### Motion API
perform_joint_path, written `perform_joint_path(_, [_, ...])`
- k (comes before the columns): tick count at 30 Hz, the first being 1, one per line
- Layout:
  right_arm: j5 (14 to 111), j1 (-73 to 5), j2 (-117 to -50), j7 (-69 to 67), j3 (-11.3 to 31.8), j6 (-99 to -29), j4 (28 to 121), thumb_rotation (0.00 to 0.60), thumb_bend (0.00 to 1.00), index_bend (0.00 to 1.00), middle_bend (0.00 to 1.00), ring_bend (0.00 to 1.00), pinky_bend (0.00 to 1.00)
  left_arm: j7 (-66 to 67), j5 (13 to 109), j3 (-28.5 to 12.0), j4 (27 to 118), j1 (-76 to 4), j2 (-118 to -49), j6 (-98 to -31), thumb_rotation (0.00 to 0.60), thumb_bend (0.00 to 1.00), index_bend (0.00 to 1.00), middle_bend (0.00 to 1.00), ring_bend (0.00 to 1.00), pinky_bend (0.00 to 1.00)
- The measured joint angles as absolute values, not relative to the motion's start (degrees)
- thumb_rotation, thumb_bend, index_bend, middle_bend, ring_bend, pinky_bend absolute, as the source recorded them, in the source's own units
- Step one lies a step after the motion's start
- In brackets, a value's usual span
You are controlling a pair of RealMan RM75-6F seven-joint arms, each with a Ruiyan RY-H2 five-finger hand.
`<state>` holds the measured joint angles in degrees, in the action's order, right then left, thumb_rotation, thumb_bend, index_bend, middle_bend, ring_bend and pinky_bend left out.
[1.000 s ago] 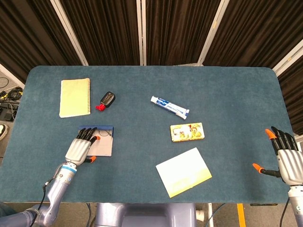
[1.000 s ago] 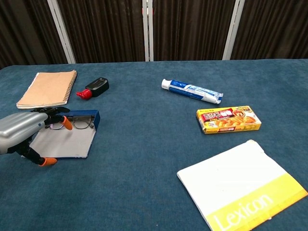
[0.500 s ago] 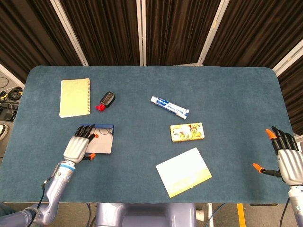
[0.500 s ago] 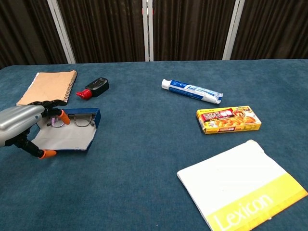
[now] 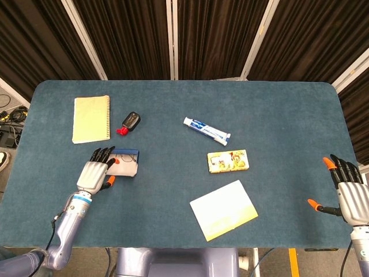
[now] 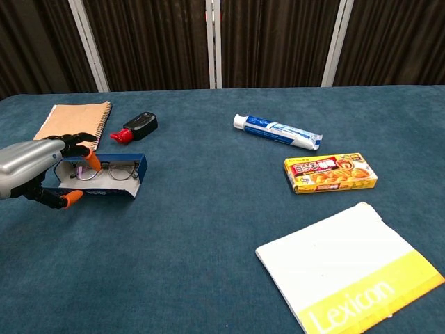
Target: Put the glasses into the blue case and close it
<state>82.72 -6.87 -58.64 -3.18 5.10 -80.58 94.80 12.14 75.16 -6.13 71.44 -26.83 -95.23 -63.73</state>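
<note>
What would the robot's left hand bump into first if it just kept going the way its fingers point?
Most likely the blue case with the glasses inside: the left hand is already at its lid. Farther along that line lies the notebook, though depth is hard to judge.

The one word that reads clearly is "Lexicon", in white on the yellow band of the white booklet (image 6: pixel 351 275) at about 5 o'clock on the worktop. Print on the toothpaste tube (image 6: pixel 277 131) and curry box (image 6: pixel 329 173) is too small to read.
</note>
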Motion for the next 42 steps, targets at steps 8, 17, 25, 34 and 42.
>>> perform_joint_path(8, [82.74,-6.90,-58.74,-2.99,5.02,-80.50,94.77,0.600,0.00,0.00,0.00,0.00,0.00,11.35,74.94,-5.64,68.86,-26.86,-96.70,-63.07,0.600,0.46,0.41,0.00,0.00,0.00])
perform_joint_path(17, [82.63,-6.94,-58.81,-3.01,5.05,-80.42,94.74,0.600,0.00,0.00,0.00,0.00,0.00,8.89,75.15,-5.03,67.20,-26.71,-97.87,-62.20,0.600,0.46,0.56,0.00,0.00,0.00])
perform_joint_path(25, [82.98,-6.88,-58.93,-2.67,4.85,-80.56,94.86,0.600,0.00,0.00,0.00,0.00,0.00,9.02,76.82,-4.29,71.10,-25.61,-95.98,-64.92,0.600,0.46,0.63,0.00,0.00,0.00])
perform_joint_path(34, [83.12,-6.84,-58.89,-2.51,4.78,-80.66,94.99,0.600,0.00,0.00,0.00,0.00,0.00,16.39,74.35,-3.48,82.85,-23.83,-90.34,-65.98,0.600,0.46,0.64,0.00,0.00,0.00])
perform_joint_path(42, [83.09,-6.85,-58.88,-2.45,4.77,-80.61,95.04,0.600,0.00,0.00,0.00,0.00,0.00,22.98,67.50,-2.42,96.06,-23.14,-82.17,-63.13,0.600,0.46,0.63,0.00,0.00,0.00])
